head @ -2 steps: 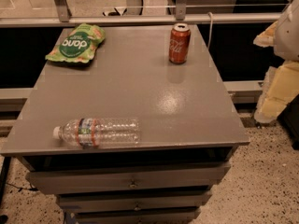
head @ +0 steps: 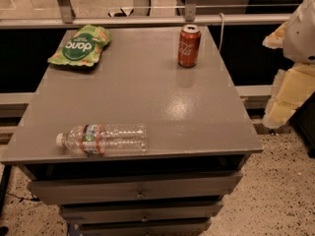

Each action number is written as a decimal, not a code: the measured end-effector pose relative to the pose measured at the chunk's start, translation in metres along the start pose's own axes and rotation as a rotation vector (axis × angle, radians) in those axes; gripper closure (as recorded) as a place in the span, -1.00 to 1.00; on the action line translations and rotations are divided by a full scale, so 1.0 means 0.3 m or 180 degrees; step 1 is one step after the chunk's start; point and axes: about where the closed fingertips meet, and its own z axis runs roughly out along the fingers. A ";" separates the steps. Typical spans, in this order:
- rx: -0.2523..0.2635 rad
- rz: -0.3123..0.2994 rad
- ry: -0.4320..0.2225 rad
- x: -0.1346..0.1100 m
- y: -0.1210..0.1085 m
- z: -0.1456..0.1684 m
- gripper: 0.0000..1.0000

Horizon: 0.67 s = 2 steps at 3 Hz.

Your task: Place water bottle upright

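water bottle (head: 103,139): on its side, front-left of table (head: 147,87)
long axis: left-right, cap left
end effector (head: 285,100): beyond table's right edge, bottle well apart to its left
grip state: open, empty

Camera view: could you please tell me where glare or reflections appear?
In the camera view, glare sits on the table right of centre; the soda can reflects faintly below itself; the water bottle glints; the hand, right of the table, is brightly lit.

The water bottle (head: 106,139) is shown clear, white-capped, banded in orange-red; the can (head: 189,45) red; the desk (head: 147,97) grey; the gripper (head: 288,100), right of it, cream.
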 end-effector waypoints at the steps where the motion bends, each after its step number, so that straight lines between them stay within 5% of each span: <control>1: 0.0001 -0.0044 -0.0126 -0.154 0.011 0.021 -1.00; 2: -0.0094 -0.0044 -0.0277 -0.348 0.054 0.046 -1.00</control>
